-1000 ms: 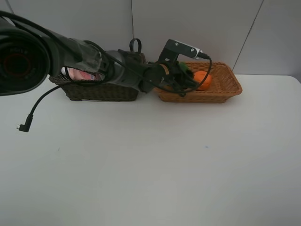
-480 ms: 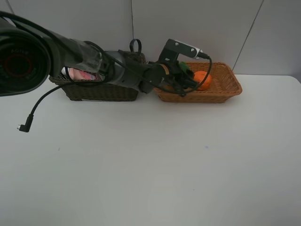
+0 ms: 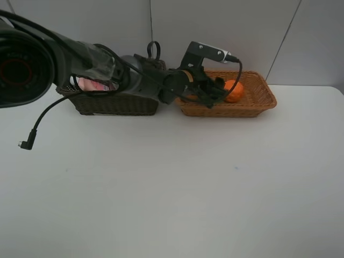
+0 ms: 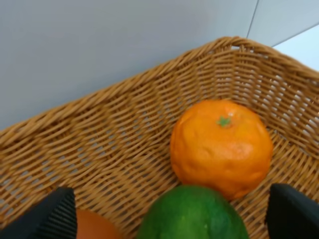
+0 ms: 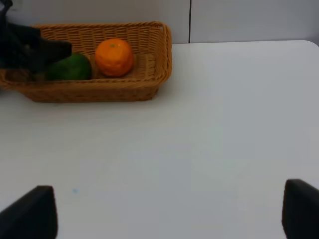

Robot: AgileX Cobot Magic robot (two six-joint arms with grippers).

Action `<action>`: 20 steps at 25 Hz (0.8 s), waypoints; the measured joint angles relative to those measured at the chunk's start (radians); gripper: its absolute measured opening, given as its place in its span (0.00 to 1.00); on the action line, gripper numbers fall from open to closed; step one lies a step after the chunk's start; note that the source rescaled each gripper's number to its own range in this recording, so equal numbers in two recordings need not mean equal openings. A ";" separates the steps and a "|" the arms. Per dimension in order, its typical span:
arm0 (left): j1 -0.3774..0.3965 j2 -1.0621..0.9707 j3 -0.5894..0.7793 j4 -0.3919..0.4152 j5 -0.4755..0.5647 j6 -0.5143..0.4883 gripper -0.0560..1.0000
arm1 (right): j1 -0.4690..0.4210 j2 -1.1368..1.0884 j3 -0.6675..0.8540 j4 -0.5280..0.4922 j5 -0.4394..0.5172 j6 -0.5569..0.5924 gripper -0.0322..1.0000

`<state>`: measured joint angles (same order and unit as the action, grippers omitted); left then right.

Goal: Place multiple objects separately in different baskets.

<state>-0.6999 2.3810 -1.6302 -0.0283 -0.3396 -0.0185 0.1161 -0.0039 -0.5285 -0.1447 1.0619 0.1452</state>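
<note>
Green round fruit sitting in the light tan wicker basket, touching the orange, with a sliver of a red-orange peach-like fruit just beside it. Left gripper hanging right over that spot, fingers spread wide either side of the green one, gripping nothing; looks like a drop-off pose, fruit down on the wicker. Makes sense sorting-wise: fruit in the tan one, something pink poking out of the dark brown basket next door, mostly hidden behind the arm. Right gripper parked well back over bare white table, fingers wide apart and empty, probably just keeping clear.
</note>
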 joint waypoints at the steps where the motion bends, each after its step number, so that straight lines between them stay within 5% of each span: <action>1: 0.004 -0.018 0.000 0.000 0.038 0.000 0.99 | 0.000 0.000 0.000 0.000 0.000 0.000 0.95; 7: 0.060 -0.198 0.000 0.001 0.434 0.000 0.99 | 0.000 0.000 0.000 0.000 0.000 0.000 0.95; 13: 0.213 -0.403 0.052 0.001 0.832 -0.041 0.99 | 0.000 0.000 0.000 0.000 0.000 0.000 0.95; 20: 0.448 -0.769 0.343 0.005 0.948 -0.049 0.99 | 0.000 0.000 0.000 0.000 0.000 0.000 0.95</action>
<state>-0.2518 1.6116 -1.2867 -0.0230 0.6087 -0.0675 0.1161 -0.0039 -0.5285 -0.1447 1.0619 0.1452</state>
